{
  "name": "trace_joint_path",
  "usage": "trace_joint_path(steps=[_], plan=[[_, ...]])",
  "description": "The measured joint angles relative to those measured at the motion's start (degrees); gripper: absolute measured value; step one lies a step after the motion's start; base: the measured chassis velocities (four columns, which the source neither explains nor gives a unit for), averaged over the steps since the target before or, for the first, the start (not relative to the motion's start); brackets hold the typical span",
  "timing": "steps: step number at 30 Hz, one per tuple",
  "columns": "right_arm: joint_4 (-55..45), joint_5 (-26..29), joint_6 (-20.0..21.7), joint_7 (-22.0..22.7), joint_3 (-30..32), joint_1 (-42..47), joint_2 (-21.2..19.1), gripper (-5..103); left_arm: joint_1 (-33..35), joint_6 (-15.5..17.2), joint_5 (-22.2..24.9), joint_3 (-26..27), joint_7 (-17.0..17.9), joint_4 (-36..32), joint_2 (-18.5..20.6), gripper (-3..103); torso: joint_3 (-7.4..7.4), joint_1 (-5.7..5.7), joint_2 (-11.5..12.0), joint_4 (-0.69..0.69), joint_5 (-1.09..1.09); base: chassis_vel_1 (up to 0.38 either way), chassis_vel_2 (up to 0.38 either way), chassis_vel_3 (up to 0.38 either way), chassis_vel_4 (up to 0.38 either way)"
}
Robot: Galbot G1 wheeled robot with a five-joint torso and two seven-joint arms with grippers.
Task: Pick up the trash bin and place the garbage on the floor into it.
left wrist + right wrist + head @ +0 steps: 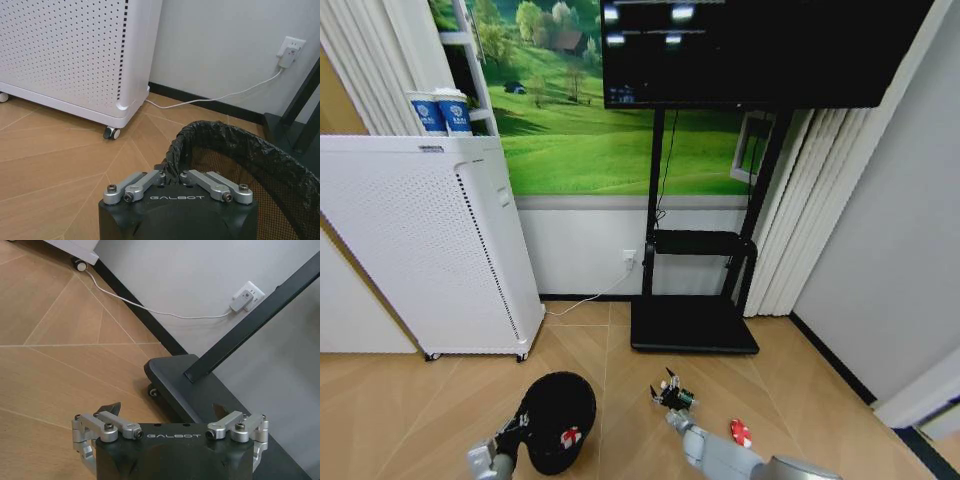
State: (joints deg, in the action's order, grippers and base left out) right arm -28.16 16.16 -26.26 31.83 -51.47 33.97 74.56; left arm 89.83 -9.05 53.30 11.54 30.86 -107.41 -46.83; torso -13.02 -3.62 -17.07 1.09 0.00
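The trash bin (552, 405), black with a dark bag liner, stands low in the head view, and my left gripper (518, 428) is shut on its near rim. In the left wrist view the left gripper (171, 173) pinches the crinkled liner of the trash bin (235, 150). One red-and-white piece of garbage (570, 437) lies inside the bin. My right gripper (668, 388) is open just right of the bin, beside a small green-labelled bottle (684, 401); I cannot tell whether they touch. Another red-and-white piece (741, 433) lies on the floor further right. The right gripper (165, 412) has nothing between its spread fingers.
A tall white perforated appliance (430, 250) on castors stands at the left with two paper cups on top. A black screen stand with a flat base (693, 325) stands against the wall ahead. A white cable (585, 300) runs along the floor to a wall socket (629, 257).
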Motion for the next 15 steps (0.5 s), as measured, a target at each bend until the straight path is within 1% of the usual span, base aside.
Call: trace_joint_path(steps=[4, 8, 10, 11, 13, 15], plan=[[0.0, -0.2, -0.6, -0.3, 0.1, 0.1, -0.2, 100, 0.1, 0.0, 0.0, 0.0, 0.0, 0.0, -0.3, 7, 0.00, 0.00, 0.0, -0.02, 0.00, -0.033, -0.001, 0.027, 0.003], [0.0, -0.4, -0.8, -0.3, 0.2, 0.2, -0.3, 100, 0.1, 0.0, -0.1, -0.2, 0.0, -0.1, -0.3, 7, 0.00, 0.01, 0.0, -0.03, 0.00, -0.114, 0.007, 0.166, 0.008], [0.0, -1.2, -1.9, -0.4, 0.5, 0.4, -0.3, 100, 0.1, 0.0, -0.1, -0.2, 0.0, -0.3, -0.3, 7, -0.01, 0.00, 0.0, 0.01, -0.01, -0.276, 0.001, 0.235, 0.004], [0.0, -1.2, -1.9, -0.4, 0.5, 0.4, -0.3, 100, 0.1, 0.0, -0.1, -0.2, 0.0, -0.3, -0.3, 7, -0.01, 0.00, 0.0, 0.01, -0.01, -0.327, -0.011, 0.266, 0.004], [-0.8, -2.3, -4.0, -0.8, 1.2, 0.9, -0.8, 100, 0.3, 0.0, -0.2, 0.0, 0.0, -0.4, -0.4, 7, -0.01, -0.02, 0.0, 0.01, 0.00, -0.334, -0.002, 0.312, 0.011], [-1.6, -2.8, -4.5, -0.8, 1.4, 1.3, -1.4, 100, 0.5, 0.0, -0.3, 0.1, 0.0, -0.6, -0.5, 7, -0.03, -0.04, 0.0, 0.02, 0.01, -0.311, 0.007, 0.311, 0.026]])
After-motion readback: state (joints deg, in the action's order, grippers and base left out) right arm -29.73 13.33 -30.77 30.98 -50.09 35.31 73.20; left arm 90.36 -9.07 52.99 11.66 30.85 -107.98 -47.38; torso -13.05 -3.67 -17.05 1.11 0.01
